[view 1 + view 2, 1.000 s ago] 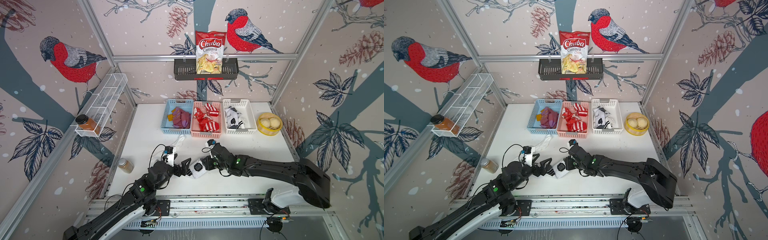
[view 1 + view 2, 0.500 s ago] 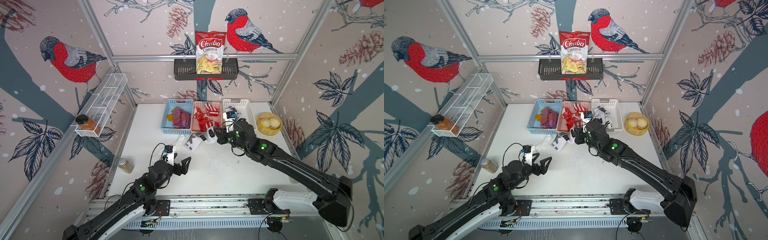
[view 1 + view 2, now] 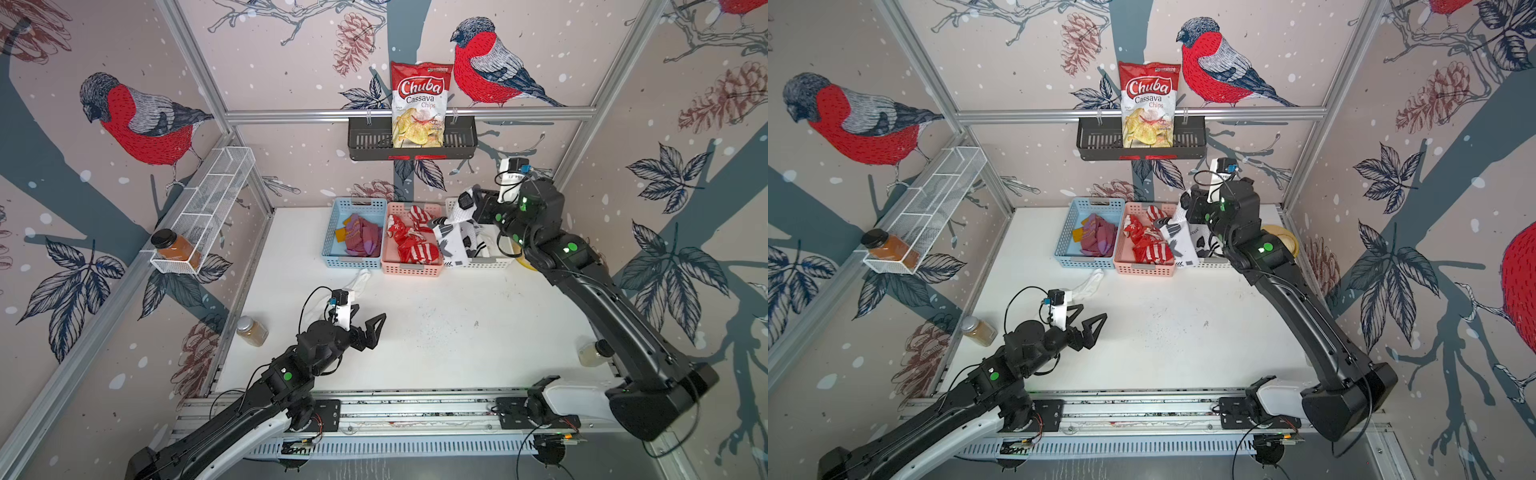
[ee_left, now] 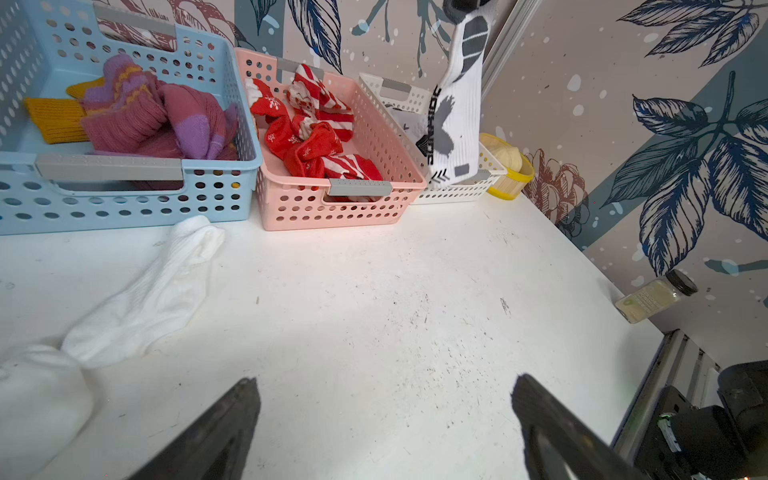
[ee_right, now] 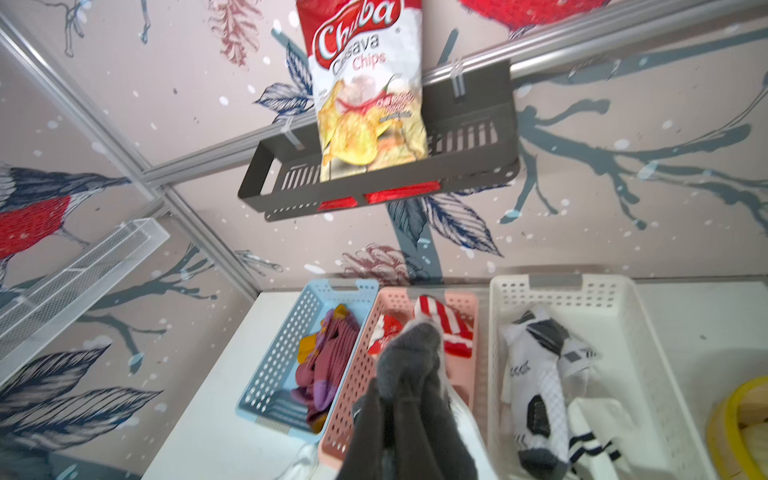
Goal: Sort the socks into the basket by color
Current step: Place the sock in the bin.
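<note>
1. While the right fingers (image 5: 368, 432) are clenched on the grey end of a white grey-patched sock (image 4: 457, 104), that sock hangs over the white basket (image 3: 478, 262), its lower end at the near rim.
2. The left fingers (image 4: 224, 428) are spread wide, grasping nothing, above the bare counter (image 4: 374, 291).
3. A plain white sock (image 4: 153, 295) lies on the counter just before the blue basket (image 4: 124, 203).
4. Maroon-purple socks (image 4: 153, 120) lie in the blue basket; red-and-white socks (image 4: 316, 145) lie in the pink basket (image 4: 332, 212).

Right claw (image 3: 471, 206), sock (image 3: 452, 243) — now over white basket (image 3: 484, 262)
</note>
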You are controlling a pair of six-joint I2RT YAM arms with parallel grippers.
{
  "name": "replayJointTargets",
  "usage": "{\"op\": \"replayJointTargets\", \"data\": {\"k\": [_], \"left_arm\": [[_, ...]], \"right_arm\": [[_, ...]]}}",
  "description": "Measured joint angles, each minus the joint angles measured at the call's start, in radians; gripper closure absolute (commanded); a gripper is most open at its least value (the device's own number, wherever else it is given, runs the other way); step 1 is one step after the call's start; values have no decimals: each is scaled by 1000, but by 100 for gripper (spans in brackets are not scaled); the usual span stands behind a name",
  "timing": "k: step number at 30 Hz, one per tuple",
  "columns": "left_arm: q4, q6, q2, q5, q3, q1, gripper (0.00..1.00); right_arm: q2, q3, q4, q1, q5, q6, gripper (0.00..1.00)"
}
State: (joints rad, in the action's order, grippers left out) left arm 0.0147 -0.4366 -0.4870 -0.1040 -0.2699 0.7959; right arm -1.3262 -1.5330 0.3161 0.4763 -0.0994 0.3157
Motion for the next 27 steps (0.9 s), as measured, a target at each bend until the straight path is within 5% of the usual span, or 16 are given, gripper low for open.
{"op": "replayJointTargets", "data": {"k": [12,20,27], "left_arm": [[0,13,3,3,-1,0,5],[-1,17,14,2,2,0,5],[-2,17,21,2,6,0,5]], "right_arm": [[-222,-157,-61,-266,28,-50,94],[-328,-146,-161,-311,52,-51,95],[-323,33,-229,-312,34,-26,96]]}}
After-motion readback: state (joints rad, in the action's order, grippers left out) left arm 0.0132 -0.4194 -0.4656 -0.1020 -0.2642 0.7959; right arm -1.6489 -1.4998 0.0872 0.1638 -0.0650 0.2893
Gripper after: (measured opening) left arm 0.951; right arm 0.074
